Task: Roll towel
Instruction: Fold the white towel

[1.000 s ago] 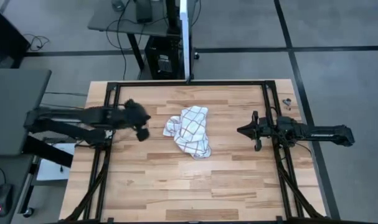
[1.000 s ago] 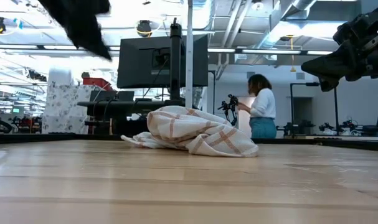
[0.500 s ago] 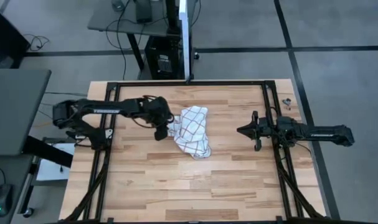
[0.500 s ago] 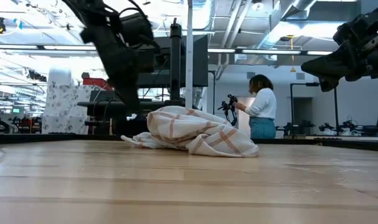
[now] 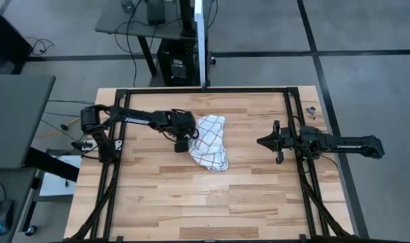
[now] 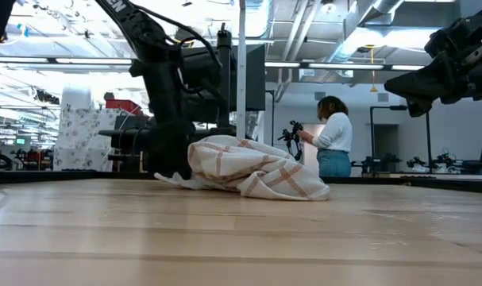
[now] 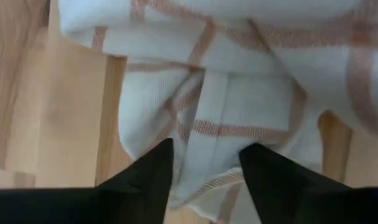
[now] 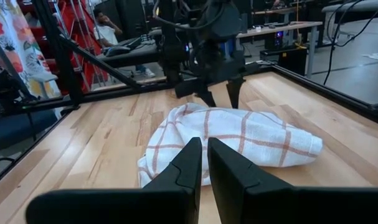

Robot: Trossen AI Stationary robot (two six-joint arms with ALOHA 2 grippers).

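Observation:
The towel (image 5: pixel 210 142), white with red-brown grid lines, lies crumpled in a low heap on the wooden table (image 5: pixel 205 202) near its middle. My left gripper (image 5: pixel 183 145) is down at the towel's left edge, open, fingers pointing down. In the left wrist view its gripper (image 7: pixel 207 149) has a fold of the towel (image 7: pixel 238 93) between its fingers. The low view shows the left gripper (image 6: pixel 173 163) close to the tabletop beside the towel (image 6: pixel 248 171). My right gripper (image 5: pixel 261 142) waits shut above the table's right side, clear of the towel (image 8: pixel 238 140). My left gripper comes at the towel's left edge (image 7: pixel 204 171) from above, pointing down. Its open fingers (image 7: pixel 154 171) stand on either side of a fold of cloth there. Whether they touch the cloth, I cannot tell. The towel lies slack on the table.
Black frame rails (image 5: pixel 110 169) run along the table's left and right sides. A small dark object (image 5: pixel 311 110) lies at the far right corner. Bare wood stretches toward the near edge. A person (image 6: pixel 333 135) stands in the room beyond the table.
My left gripper has swung from the table's left side toward the right and come down to the towel's left edge. The towel lies as it did before.

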